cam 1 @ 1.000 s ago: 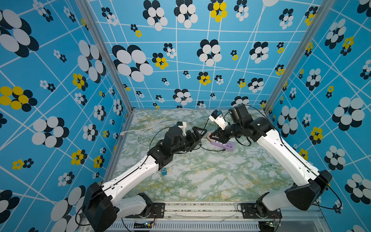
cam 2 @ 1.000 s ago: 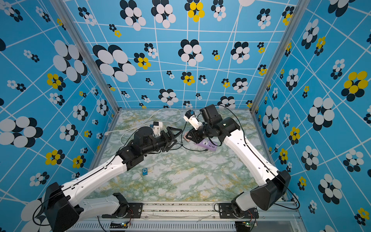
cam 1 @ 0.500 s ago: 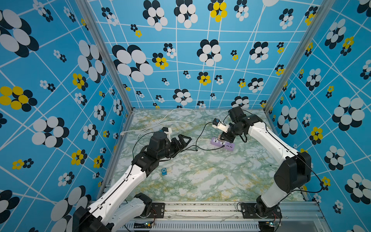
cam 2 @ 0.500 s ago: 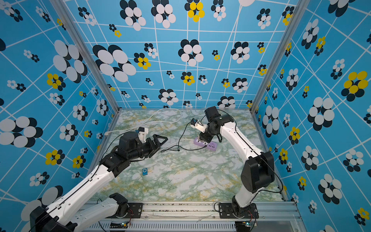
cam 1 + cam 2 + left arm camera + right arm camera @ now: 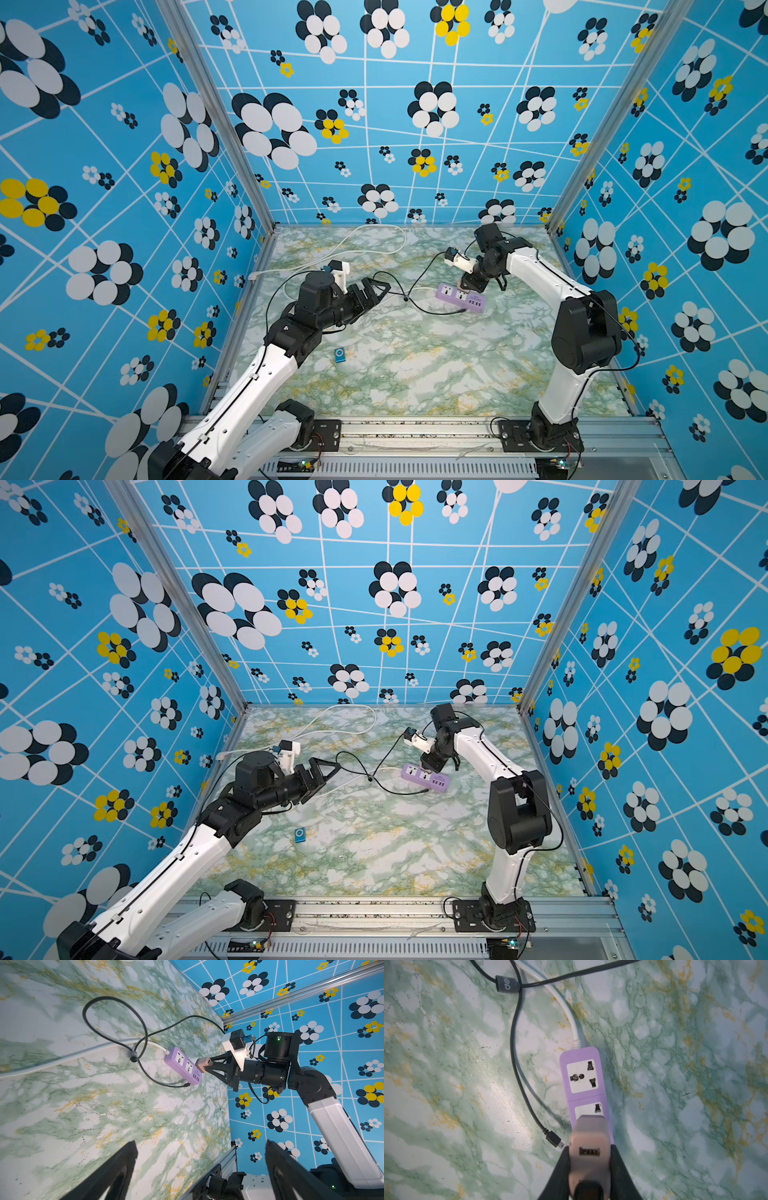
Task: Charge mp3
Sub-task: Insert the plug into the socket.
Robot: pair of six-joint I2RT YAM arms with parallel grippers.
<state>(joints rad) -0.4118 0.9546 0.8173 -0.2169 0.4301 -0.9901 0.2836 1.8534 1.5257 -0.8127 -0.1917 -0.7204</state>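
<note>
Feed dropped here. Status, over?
Left tool open, empty. Right tool shut on charger, over strip. Blue mp3 flat on table, nothing attached. Cable loose beside strip.

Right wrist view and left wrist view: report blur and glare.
Right wrist view: the pink charger nearest the lens is soft, the power strip sharp, a pale sheen on the table; left wrist view: the left fingers are blurred dark silhouettes.

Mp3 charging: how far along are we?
Done: the pink cube charger is picked up, gripped in the right pincer. In hand: it is held above the lilac power strip, near the second socket; it is not yet seated. Left: the black USB cable lies loose, its plug free beside the strip; the mp3 lies untouched and unconnected; the left pincer is open and empty.
</note>
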